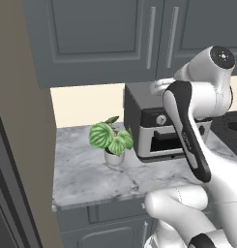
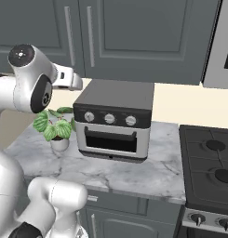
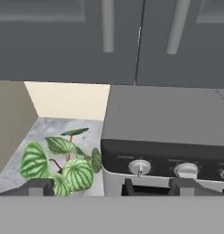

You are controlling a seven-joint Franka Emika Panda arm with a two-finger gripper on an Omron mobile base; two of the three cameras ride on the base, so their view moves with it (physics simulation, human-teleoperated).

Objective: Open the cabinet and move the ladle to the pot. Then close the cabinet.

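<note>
The cabinet [image 1: 91, 38] is a dark grey wall unit above the counter, and both of its doors are shut. Its two long silver handles [image 3: 108, 25] [image 3: 177, 25] hang side by side at the middle seam. My gripper [image 3: 112, 188] is open with nothing between its fingertips [image 3: 38, 186]. It is raised just under the cabinet's lower edge, above the toaster oven, and faces the cabinet's handles. The hand [image 2: 71, 80] shows white at the end of the arm [image 1: 156, 86]. The ladle is hidden and the pot is out of view.
A dark toaster oven [image 2: 113, 121] stands on the marble counter [image 1: 86, 169], with a potted plant [image 1: 110, 138] to its left. A gas stove [image 2: 211, 167] lies right of the counter. A tall brown panel [image 1: 23, 145] bounds the left side.
</note>
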